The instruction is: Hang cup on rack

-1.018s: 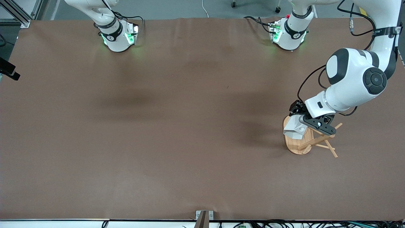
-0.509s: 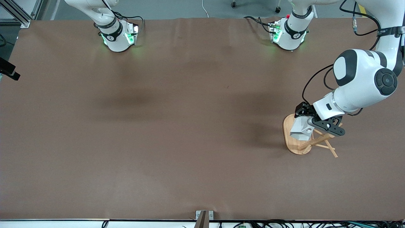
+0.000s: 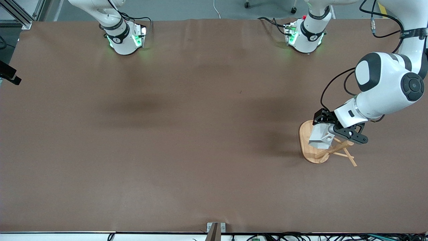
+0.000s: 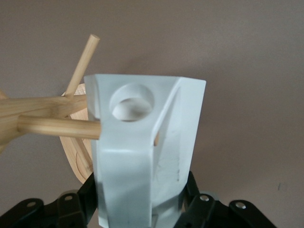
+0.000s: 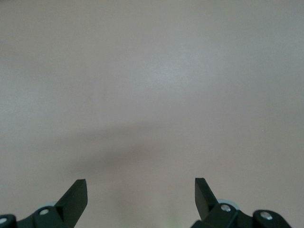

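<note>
Left claw [image 3: 326,132] clamped on the faceted matte white cup [image 3: 321,138] over the light bamboo mug rack [image 3: 316,154].
A rack peg [image 4: 59,127] meets the cup's blocky handle beside its round hole, at the brown table's [image 3: 187,134] left-arm end; the right claw [image 5: 141,192], wide open and empty, waits above bare table.

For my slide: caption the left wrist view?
Left claw holds the cup against a rack peg.

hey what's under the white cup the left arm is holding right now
The cup, gripped by the left gripper, hangs over the rack: its oval base shows below, and one peg meets the cup's handle. The base directly beneath the cup is covered.
</note>
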Controlling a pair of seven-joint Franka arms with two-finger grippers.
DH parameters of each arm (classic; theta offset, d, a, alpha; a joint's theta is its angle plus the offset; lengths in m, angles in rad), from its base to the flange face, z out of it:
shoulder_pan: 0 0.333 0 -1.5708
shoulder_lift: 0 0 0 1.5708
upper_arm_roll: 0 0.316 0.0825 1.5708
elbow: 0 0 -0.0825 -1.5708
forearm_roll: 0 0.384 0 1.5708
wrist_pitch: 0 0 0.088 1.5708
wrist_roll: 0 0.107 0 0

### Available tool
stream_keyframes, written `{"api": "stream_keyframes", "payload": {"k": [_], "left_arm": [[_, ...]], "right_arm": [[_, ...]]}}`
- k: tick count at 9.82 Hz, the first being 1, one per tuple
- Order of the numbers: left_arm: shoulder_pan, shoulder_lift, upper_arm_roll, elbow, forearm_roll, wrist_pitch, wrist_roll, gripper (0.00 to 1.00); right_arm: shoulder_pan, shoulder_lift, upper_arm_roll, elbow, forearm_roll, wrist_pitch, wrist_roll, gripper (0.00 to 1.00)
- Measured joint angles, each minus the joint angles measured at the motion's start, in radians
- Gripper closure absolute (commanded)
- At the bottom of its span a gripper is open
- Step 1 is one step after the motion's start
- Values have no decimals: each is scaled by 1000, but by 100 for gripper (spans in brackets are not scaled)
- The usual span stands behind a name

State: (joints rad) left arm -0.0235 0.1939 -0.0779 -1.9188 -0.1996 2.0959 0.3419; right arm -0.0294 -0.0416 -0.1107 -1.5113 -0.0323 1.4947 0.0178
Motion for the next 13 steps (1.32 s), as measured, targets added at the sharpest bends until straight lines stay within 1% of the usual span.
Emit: {"api": "stream_keyframes", "payload": {"k": [2,3,4,5,7,9,11,13], "left_arm": [[0,13,7,0,0,17,0,89],[0,22,7,0,0,33,-1,75],[0,29,7,0,0,45,-2,25],[0,34,7,1,0,52,-2,0],[0,34,7,9,0,57,-18,0],[0,29,7,44,0,47,-95,0],[-1,14,6,99,0,-23,-167,0],[-1,-18,7,156,4,-129,-229,0]], "right_arm": [[0,0,0,0,0,0,0,0],[0,0,0,0,0,-1,0,0],[0,0,0,0,0,-1,0,0],[0,0,0,0,0,-1,0,0],[0,0,0,0,0,-1,0,0],[0,0,0,0,0,-1,0,0],[0,0,0,0,0,-1,1,0],[-1,0,0,0,0,-1,1,0]]}}
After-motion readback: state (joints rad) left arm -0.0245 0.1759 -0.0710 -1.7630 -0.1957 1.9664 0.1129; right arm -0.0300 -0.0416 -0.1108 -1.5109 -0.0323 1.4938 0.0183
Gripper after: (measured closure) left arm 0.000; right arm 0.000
